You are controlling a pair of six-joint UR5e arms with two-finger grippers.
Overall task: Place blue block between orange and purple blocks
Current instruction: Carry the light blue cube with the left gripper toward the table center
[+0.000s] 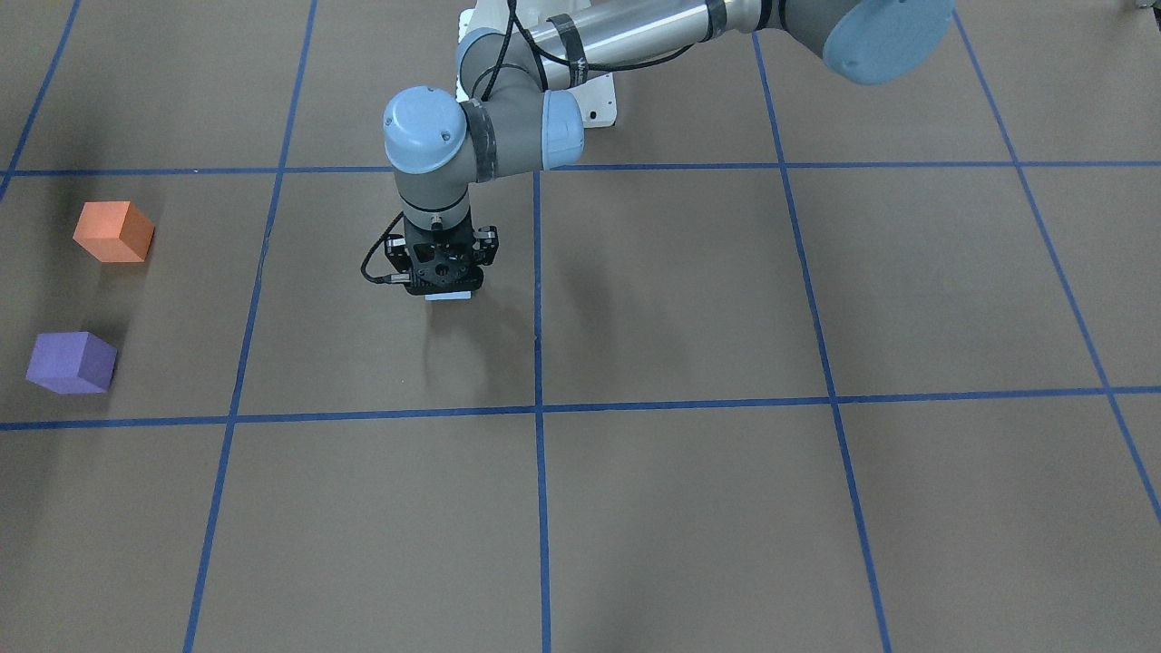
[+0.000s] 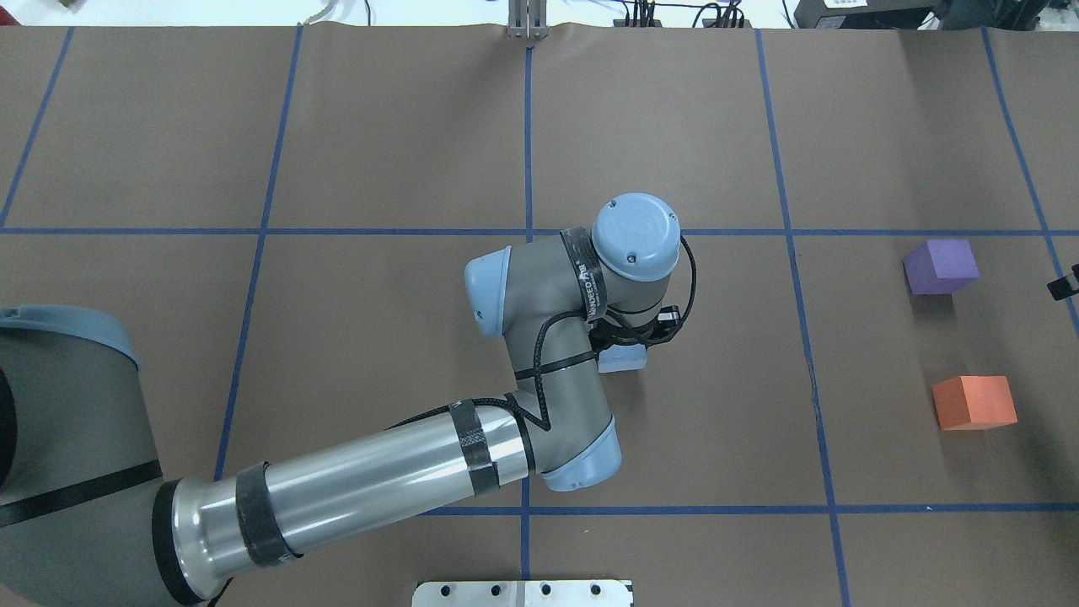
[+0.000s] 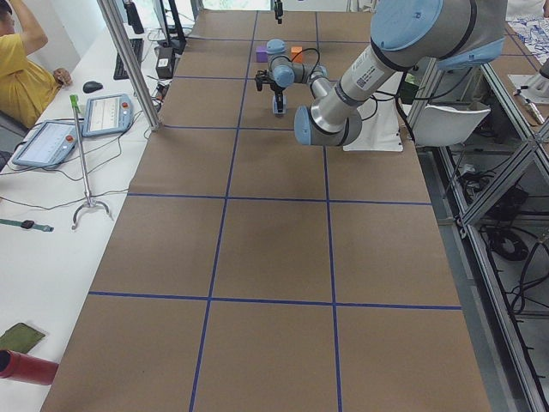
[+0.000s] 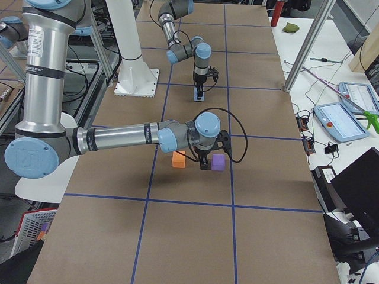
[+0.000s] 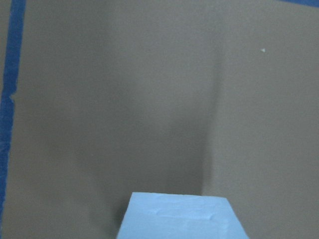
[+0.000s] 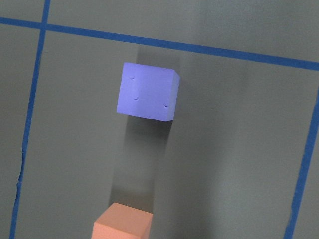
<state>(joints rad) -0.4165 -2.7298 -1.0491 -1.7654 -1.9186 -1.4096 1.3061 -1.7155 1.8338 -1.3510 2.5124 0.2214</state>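
The light blue block (image 1: 449,297) sits between the fingers of my left gripper (image 1: 443,283) near the table's middle. It also shows under the wrist in the overhead view (image 2: 622,360) and at the bottom of the left wrist view (image 5: 182,218). The gripper points straight down and looks shut on it, at or just above the table. The orange block (image 1: 113,231) and the purple block (image 1: 71,362) lie apart on my right side. My right gripper (image 4: 205,165) hovers over the gap between them; I cannot tell if it is open. The right wrist view shows purple (image 6: 147,91) and orange (image 6: 123,221).
Blue tape lines (image 1: 537,290) divide the brown table cover into squares. The white base plate (image 1: 594,100) stands at the robot's edge. A side bench with tablets (image 3: 107,116) and a metal post (image 3: 129,64) runs along the operators' side.
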